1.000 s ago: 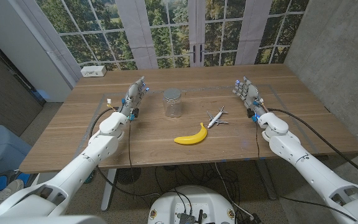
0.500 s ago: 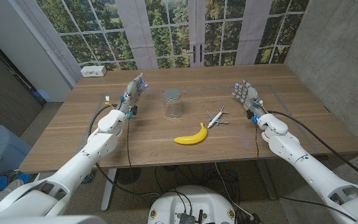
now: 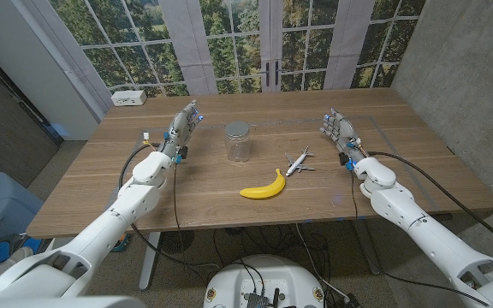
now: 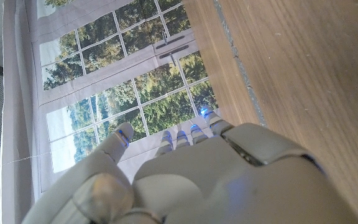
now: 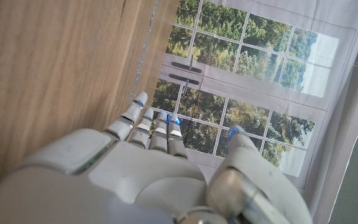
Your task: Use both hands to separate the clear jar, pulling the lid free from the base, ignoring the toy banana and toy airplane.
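The clear jar [image 3: 238,142] stands upright in the middle of the wooden table [image 3: 101,184], its lid on top. To its left, a short gap away, my left hand [image 3: 183,127] stands on its edge with fingers straight and nothing in it. The same left hand [image 4: 185,180] shows from behind in its wrist view. My right hand [image 3: 336,128] is raised far to the right of the jar, fingers apart and empty; the right hand [image 5: 148,174] also shows from behind in its wrist view. Both hands are apart from the jar.
A yellow toy banana [image 3: 263,186] lies in front of the jar. A small white toy airplane [image 3: 297,161] lies between the jar and my right hand. A white box [image 3: 129,97] sits at the far left corner. Windows stand behind the table.
My left hand has drifted slightly farther back and a little left of where it was. The right hand has shifted slightly; the jar, banana and airplane have not moved.
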Controlling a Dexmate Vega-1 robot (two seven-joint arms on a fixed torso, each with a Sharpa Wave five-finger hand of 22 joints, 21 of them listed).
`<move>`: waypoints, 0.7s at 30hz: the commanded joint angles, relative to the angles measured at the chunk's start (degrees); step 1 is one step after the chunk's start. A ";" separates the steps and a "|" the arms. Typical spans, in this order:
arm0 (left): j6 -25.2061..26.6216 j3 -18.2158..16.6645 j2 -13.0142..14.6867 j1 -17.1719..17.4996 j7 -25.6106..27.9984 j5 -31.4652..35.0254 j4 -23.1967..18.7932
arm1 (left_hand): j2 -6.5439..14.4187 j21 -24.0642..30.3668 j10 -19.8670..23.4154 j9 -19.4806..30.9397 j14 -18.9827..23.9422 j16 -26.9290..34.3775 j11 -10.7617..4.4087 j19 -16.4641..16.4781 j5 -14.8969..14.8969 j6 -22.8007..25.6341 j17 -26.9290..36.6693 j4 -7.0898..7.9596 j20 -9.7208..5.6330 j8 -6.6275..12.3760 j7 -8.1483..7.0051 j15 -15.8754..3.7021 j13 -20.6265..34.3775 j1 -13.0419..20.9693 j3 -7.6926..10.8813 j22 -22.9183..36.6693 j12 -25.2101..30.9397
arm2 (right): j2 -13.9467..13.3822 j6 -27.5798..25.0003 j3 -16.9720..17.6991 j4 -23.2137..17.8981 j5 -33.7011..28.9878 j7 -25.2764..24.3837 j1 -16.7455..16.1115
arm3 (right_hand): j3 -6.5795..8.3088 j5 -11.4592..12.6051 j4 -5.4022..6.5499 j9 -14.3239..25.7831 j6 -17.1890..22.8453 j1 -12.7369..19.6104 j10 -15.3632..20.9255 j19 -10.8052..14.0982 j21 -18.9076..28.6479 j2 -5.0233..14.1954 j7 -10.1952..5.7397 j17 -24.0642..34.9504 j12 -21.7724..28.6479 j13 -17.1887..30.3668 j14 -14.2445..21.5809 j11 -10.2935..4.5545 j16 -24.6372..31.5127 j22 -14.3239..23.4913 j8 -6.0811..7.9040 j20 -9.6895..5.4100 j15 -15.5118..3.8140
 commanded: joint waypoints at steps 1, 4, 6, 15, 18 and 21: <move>0.05 -0.65 1.40 1.43 -0.30 -0.35 -0.87 | 2.33 0.04 0.52 0.23 0.51 0.59 -0.02 0.90 0.49 0.56 0.01 -0.50 -3.38 0.26 -0.12 -2.55 0.18 -0.15 0.27 0.28 0.52 | -3.04 0.30 -2.31 -5.35 -9.84 -5.91 -1.45 | 0.10 -0.05 -1.47 0.29 0.82 0.81 0.99 1.26 -0.01 -1.62 0.11 -0.09 0.53 -0.03 1.81 0.25 1.05 0.33 0.43 1.28 0.53; -0.08 -0.88 1.66 1.83 -0.36 -0.52 -1.12 | 2.30 0.00 1.05 0.24 0.83 0.64 0.06 1.24 0.50 0.76 0.04 -0.51 -3.23 0.29 -0.05 -2.47 0.18 -0.31 0.26 0.29 0.65 | -3.77 0.03 -2.94 -6.76 -12.35 -6.95 -1.68 | 0.13 0.06 -2.26 0.33 0.92 1.33 0.96 1.58 -0.14 -1.97 0.04 -0.11 0.52 -0.06 2.24 0.30 1.28 0.40 0.49 2.66 0.36; -0.15 -0.97 1.97 2.15 -0.47 -0.50 -1.49 | 2.26 0.01 1.38 0.24 1.14 0.69 0.08 1.55 0.51 0.84 0.05 -0.54 -3.02 0.28 -0.09 -2.50 0.18 -0.41 0.25 0.30 0.72 | -4.19 0.01 -3.46 -7.50 -14.31 -7.63 -1.71 | 0.18 0.15 -2.86 0.36 0.86 1.74 0.97 1.71 -0.27 -2.16 -0.14 -0.09 0.54 -0.07 2.47 0.33 1.44 0.48 0.49 3.87 0.34; 0.27 -2.23 3.59 4.68 1.36 -0.57 -5.28 | 1.95 0.05 2.70 0.25 2.62 0.88 0.05 3.22 0.52 1.73 0.11 -0.59 -2.43 0.41 -0.13 -2.60 0.17 -1.06 0.11 0.34 0.85 | -5.26 -1.25 -5.59 -9.62 -20.58 -8.61 -0.77 | 0.41 0.37 -4.43 0.47 1.24 2.89 1.17 1.97 -0.71 -2.40 -0.93 0.10 0.75 0.08 3.09 0.21 1.95 0.67 0.69 3.46 0.10; 0.22 -2.48 3.76 5.05 1.46 -0.71 -5.50 | 1.92 0.01 2.89 0.25 2.79 0.82 0.06 3.55 0.54 1.88 0.12 -0.61 -2.31 0.40 -0.15 -2.62 0.17 -1.21 0.10 0.35 0.82 | -5.26 -1.55 -6.11 -9.88 -21.90 -8.69 -0.42 | 0.44 0.39 -4.69 0.49 1.28 3.06 1.18 2.12 -0.75 -2.43 -0.76 0.15 0.78 0.12 3.16 0.34 2.03 0.70 0.70 3.50 0.35; -0.14 -2.66 3.70 5.36 1.69 -0.68 -5.60 | 1.89 -0.03 3.00 0.25 2.96 0.81 0.02 3.74 0.55 1.94 0.11 -0.64 -2.24 0.38 -0.19 -2.64 0.17 -1.30 0.10 0.35 0.79 | -5.31 -2.11 -6.50 -10.47 -23.45 -9.29 -0.21 | 0.46 0.40 -4.90 0.50 1.17 3.20 1.19 1.97 -0.92 -2.42 -1.17 0.21 0.81 0.16 3.12 0.13 2.08 0.72 0.65 3.35 -0.08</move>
